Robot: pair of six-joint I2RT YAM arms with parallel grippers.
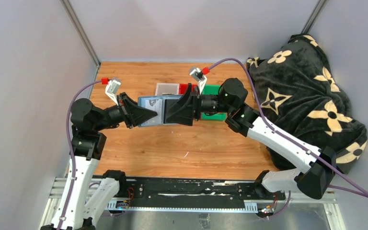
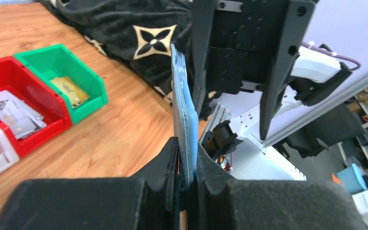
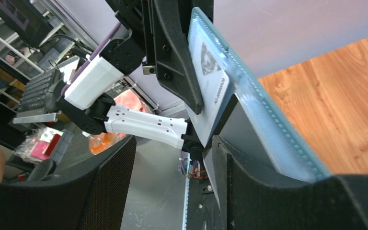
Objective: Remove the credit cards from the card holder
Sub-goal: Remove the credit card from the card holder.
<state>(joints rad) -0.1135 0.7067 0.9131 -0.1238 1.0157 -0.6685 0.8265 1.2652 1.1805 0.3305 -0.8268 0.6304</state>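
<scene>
L gripper (image 2: 186, 158): clamped on one edge of card holder (image 1: 152, 106); holder held on edge, off the table (image 1: 182, 148), mid-width, nearer far edge.
R gripper (image 1: 168, 112): jaws apart, one finger just beside holder's face; no grip seen.
Holder contents: pale photo card (image 3: 211, 79) in pocket, so at least one left.
Far edge: red bin (image 2: 48, 125) has loose cards (image 2: 9, 112); green bin (image 2: 88, 103) has yellowish card (image 2: 69, 91).
Progress: est. partway; left = R pinches the photo card, slides it out.
</scene>
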